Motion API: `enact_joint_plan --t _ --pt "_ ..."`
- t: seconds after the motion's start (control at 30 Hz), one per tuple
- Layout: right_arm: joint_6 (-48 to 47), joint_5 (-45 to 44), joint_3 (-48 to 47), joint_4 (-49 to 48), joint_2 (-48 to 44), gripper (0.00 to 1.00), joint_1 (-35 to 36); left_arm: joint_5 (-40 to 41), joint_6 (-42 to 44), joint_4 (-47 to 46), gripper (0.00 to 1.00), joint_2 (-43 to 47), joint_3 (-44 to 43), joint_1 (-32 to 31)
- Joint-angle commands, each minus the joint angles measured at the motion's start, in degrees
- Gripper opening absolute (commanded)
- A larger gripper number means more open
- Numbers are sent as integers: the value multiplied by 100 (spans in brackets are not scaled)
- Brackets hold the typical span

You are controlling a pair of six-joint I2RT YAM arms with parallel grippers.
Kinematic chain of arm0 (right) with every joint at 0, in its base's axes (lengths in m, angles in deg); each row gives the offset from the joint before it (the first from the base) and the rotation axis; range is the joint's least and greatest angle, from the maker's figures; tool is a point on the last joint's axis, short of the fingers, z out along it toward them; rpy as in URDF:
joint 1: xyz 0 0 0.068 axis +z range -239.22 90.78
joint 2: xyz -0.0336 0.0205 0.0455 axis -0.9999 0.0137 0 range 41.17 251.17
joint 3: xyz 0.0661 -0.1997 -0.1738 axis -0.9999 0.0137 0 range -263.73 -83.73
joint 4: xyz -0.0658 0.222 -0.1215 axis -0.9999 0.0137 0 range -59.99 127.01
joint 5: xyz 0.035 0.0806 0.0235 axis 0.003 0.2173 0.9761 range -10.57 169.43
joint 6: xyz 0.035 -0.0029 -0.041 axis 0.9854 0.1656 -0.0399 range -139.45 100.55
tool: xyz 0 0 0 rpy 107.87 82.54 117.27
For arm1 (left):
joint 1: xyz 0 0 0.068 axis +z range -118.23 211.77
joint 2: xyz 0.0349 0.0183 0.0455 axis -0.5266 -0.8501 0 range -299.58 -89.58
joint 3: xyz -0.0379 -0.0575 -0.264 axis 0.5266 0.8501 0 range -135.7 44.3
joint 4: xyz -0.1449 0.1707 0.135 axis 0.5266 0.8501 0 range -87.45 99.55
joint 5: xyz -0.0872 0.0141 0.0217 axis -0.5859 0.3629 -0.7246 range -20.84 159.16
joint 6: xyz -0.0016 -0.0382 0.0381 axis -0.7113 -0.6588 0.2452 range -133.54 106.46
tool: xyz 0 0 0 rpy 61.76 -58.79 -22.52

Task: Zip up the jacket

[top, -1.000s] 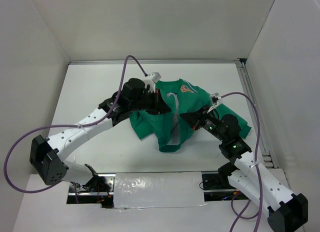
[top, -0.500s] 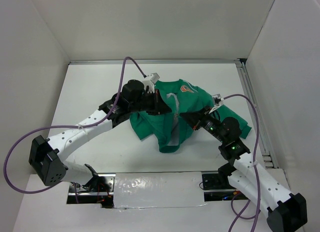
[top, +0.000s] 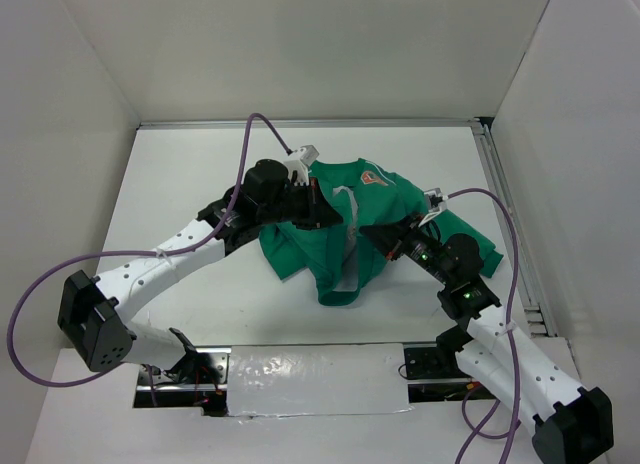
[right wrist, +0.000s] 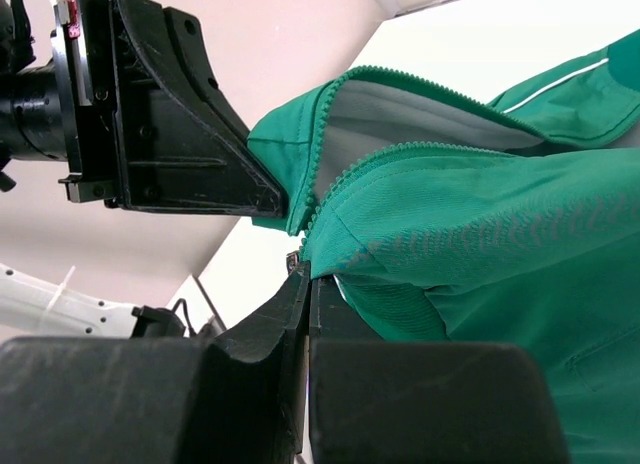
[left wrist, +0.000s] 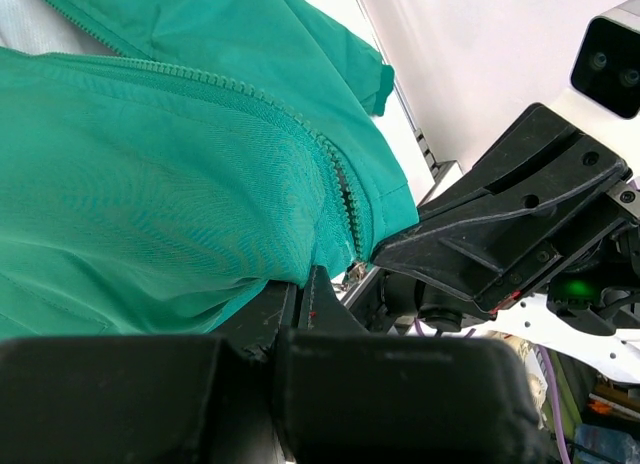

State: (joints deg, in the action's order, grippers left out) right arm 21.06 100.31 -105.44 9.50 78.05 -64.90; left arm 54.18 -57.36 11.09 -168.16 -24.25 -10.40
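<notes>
Left end effector [top: 338,222] grips jacket [top: 378,199] — right end effector [top: 370,232] gripping opposite.

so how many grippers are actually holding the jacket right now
2. The left gripper is shut on the jacket beside the zipper; the right gripper faces it, shut on the fabric across the zipper.

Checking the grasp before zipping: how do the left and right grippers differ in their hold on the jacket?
The left gripper meets the jacket from the left of the table, the right gripper from the right. The left gripper pinches green cloth beside the zip; the right gripper pinches the edge just by where the teeth part over white lining. Both are shut on the jacket, tips close and facing.
</notes>
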Motion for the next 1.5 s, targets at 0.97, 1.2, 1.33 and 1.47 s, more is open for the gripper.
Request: enact_joint_plan --t 0.97,1.2,1.33,1.47 --pt "379 407 -35 -68 -41 0 -261 -224 30 -994 0 379 439 16" --pt "449 425 88 -67 -208 0 -296 -207 22 -1012 0 423 475 16" --pt "510 504 89 -207 -146 0 -296 -312 31 -1029 0 406 466 16" --pt "572 539 97 -426 -111 0 -296 -374 57 -1047 0 379 483 16"
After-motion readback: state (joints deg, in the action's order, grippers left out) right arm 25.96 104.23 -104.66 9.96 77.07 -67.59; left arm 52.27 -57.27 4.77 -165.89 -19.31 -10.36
